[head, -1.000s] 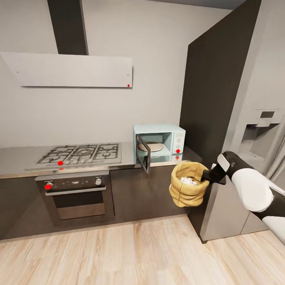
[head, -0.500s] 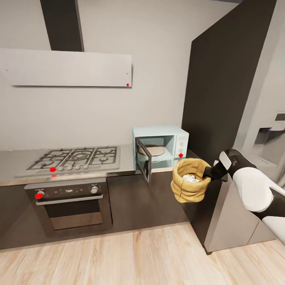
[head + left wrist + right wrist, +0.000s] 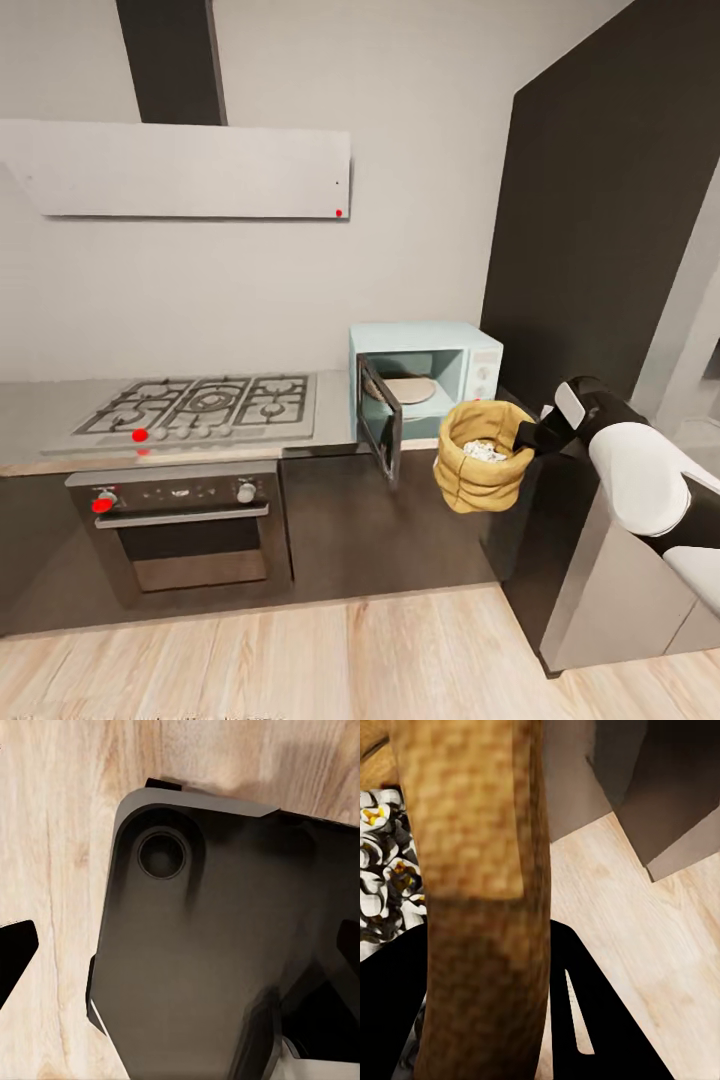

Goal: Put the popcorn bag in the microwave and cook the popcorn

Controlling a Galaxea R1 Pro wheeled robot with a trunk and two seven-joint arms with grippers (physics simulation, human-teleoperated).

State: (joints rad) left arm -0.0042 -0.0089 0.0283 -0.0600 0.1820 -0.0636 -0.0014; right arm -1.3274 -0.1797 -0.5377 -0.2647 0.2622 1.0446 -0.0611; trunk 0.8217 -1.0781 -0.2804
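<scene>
Bag (image 3: 482, 456) clamped at rim by right gripper (image 3: 527, 437), held in air before open microwave (image 3: 428, 372). Popcorn (image 3: 482, 451) seen inside. Left gripper state cannot be told.

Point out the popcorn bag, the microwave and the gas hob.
popcorn bag (image 3: 480, 480), head view, on its burlap front wall.
microwave (image 3: 482, 372), head view, on its mint control panel.
gas hob (image 3: 205, 400), head view, on its middle grate.
</scene>
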